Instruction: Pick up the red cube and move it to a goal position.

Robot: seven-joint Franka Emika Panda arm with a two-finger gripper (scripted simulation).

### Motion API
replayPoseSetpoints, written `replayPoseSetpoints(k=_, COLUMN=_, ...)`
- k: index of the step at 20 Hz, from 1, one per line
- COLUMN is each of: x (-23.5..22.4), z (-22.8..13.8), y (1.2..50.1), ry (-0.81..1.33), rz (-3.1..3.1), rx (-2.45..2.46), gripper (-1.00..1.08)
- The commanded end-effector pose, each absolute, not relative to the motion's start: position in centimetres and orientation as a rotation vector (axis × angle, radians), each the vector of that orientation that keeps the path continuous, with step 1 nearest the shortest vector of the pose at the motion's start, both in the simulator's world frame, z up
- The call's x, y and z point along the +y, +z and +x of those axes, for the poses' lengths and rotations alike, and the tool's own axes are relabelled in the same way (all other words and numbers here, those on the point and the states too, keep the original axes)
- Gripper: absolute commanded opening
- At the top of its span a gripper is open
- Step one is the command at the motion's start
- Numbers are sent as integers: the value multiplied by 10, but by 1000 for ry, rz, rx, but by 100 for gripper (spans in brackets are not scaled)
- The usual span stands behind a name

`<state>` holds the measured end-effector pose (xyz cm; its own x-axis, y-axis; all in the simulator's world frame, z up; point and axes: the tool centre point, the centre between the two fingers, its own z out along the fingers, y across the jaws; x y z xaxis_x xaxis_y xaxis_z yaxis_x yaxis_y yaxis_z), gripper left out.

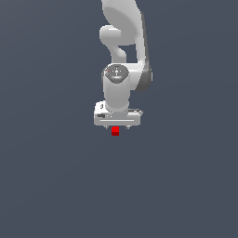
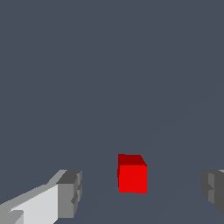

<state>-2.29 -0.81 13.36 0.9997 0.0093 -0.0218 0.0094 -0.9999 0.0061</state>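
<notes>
Exterior view shows the white Panda arm (image 1: 122, 51) reaching straight down over the grey worktop (image 1: 46, 186), its gripper (image 1: 116, 124) directly above the red cube (image 1: 115, 131). Wrist view adds what that hides: the jaws stand wide apart, the red cube (image 2: 132, 174) between the fingertips (image 2: 70, 193), touching neither.

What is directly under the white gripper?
The red cube sits under the open gripper, between its fingers without touching them. In the exterior view, the gripper body covers the fingers.
</notes>
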Motion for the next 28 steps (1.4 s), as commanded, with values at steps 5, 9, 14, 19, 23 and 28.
replayPoseSetpoints(k=5, x=-13, z=-45, y=92, ry=-22, rz=3137, rx=3, gripper=100)
replayPoseSetpoints(k=9, x=-16, z=-58, y=64, ry=-13, rz=3139, rx=-5, gripper=100)
replayPoseSetpoints(k=14, x=-18, z=-70, y=38, ry=-5, rz=3140, rx=-11, gripper=100)
replayPoseSetpoints(k=19, x=-20, z=-76, y=23, ry=-1, rz=3141, rx=-15, gripper=100)
replayPoseSetpoints(k=23, x=-20, z=-76, y=20, ry=0, rz=3141, rx=-15, gripper=100)
replayPoseSetpoints(k=28, x=-20, z=-76, y=20, ry=0, rz=3141, rx=-15, gripper=-100)
